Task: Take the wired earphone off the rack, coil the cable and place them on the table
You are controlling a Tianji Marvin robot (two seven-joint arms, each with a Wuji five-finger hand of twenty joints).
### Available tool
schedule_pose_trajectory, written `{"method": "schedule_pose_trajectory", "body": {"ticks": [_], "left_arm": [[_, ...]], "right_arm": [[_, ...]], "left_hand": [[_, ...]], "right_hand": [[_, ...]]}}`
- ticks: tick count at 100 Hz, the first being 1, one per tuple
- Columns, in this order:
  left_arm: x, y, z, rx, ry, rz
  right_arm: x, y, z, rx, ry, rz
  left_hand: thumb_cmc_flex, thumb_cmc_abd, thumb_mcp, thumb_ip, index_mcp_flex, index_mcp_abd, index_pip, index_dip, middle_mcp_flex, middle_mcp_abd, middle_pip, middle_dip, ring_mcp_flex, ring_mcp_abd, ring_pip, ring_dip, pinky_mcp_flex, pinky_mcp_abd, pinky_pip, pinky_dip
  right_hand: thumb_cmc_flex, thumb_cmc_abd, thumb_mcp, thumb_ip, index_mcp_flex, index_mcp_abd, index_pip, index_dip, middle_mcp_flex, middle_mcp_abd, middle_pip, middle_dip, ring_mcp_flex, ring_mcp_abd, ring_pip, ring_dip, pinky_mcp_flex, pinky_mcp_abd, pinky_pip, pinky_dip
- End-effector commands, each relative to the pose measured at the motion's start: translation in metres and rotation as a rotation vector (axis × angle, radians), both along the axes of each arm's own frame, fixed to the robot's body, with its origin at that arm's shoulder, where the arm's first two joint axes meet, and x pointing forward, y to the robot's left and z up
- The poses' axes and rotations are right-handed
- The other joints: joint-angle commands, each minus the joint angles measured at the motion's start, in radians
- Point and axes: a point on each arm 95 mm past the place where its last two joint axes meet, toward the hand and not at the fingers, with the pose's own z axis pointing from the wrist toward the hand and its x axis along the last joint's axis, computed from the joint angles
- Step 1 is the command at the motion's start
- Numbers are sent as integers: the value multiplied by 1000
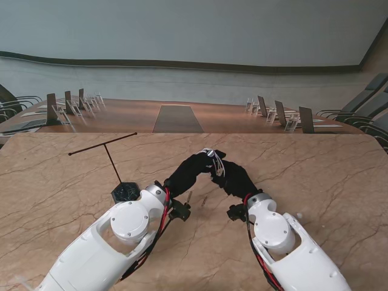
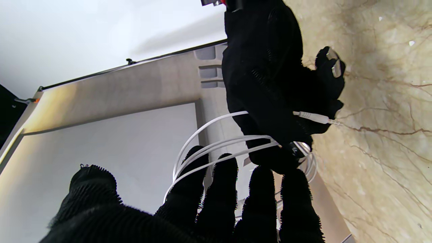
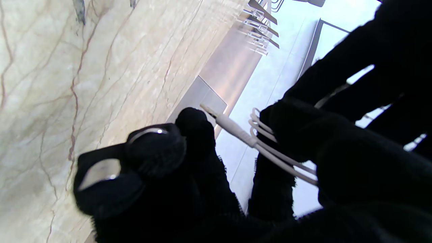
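Note:
The white earphone cable (image 1: pixel 212 159) is off the rack and stretched between my two black-gloved hands above the table's middle. My left hand (image 1: pixel 189 171) and right hand (image 1: pixel 233 177) meet fingertip to fingertip. In the left wrist view, several cable loops (image 2: pixel 216 145) run across my left hand (image 2: pixel 236 199) fingers to my right hand (image 2: pixel 270 84), which pinches the cable by the plug (image 2: pixel 312 117). The right wrist view shows the plug (image 3: pixel 233 130) sticking out past my right hand (image 3: pixel 152 175), with cable loops (image 3: pixel 280 157) around a finger. The earbuds are hidden.
The thin black T-shaped rack (image 1: pixel 112 159) stands bare on its dark base (image 1: pixel 125 192), left of my left forearm. The marble table (image 1: pixel 327 182) ends at a far edge, with chairs and another long table (image 1: pixel 176 118) beyond it.

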Motion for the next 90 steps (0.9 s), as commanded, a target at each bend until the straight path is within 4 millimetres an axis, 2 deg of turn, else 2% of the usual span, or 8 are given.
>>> {"method": "schedule_pose_trajectory", "body": {"ticks": [1, 19, 43, 72, 85, 90], "left_arm": [[-4, -3, 1, 1, 4, -16], [-5, 1, -6, 43, 19, -15], [-4, 4, -14, 96, 42, -15], [-4, 6, -18, 157, 64, -29], [-5, 8, -19, 202, 65, -26], [-5, 9, -19, 215, 66, -23]], "right_arm": [[0, -3, 5, 3, -23, -5], [3, -13, 12, 3, -52, -24], [-1, -16, 19, 16, -77, -24], [-7, -18, 32, 4, -115, -20], [-7, -23, 37, 0, -139, -28], [-8, -25, 39, -3, -148, -32]], "left_hand": [[21, 0, -1, -4, 8, -44, 28, -3, 10, -14, -16, -1, 26, -4, 31, 19, 45, -99, 112, 63], [20, 1, -2, -3, 12, -44, 21, -4, 26, -5, -14, 5, 36, 9, 46, 32, 44, -92, 112, 66], [19, 3, -3, -3, 29, -38, 16, 1, 47, 8, -8, 27, 46, 28, 70, 64, 44, -72, 130, 87], [19, 7, -3, -3, 47, -30, 15, 10, 58, 18, -6, 46, 49, 42, 86, 89, 46, -62, 141, 105], [19, 7, -3, -3, 58, -29, 26, 40, 84, 42, 17, 91, 61, 82, 148, 152, 53, -26, 201, 163], [26, 3, -2, -3, 70, -29, 42, 58, 108, 58, 40, 127, 72, 117, 196, 199, 58, 5, 252, 206]], "right_hand": [[51, 47, 116, 82, 121, -117, 122, 38, 28, 39, 50, 7, 37, 128, 115, -1, 85, -118, 172, -28], [48, 47, 117, 81, 123, -118, 121, 38, 29, 37, 50, 6, 39, 125, 116, -2, 87, -119, 173, -30], [46, 41, 121, 82, 125, -117, 119, 35, 27, 38, 44, 1, 38, 130, 116, -4, 89, -113, 175, -33], [29, -4, 163, 97, 151, -114, 103, 4, -13, 53, 39, -9, 10, 125, 99, -8, 64, -122, 161, -39], [25, -7, 180, 106, 161, -101, 110, -2, -9, 52, 41, -14, 8, 128, 97, -6, 62, -123, 160, -39], [22, -14, 190, 114, 168, -97, 112, -6, 1, 49, 39, -18, 10, 132, 98, -5, 61, -123, 160, -38]]}}
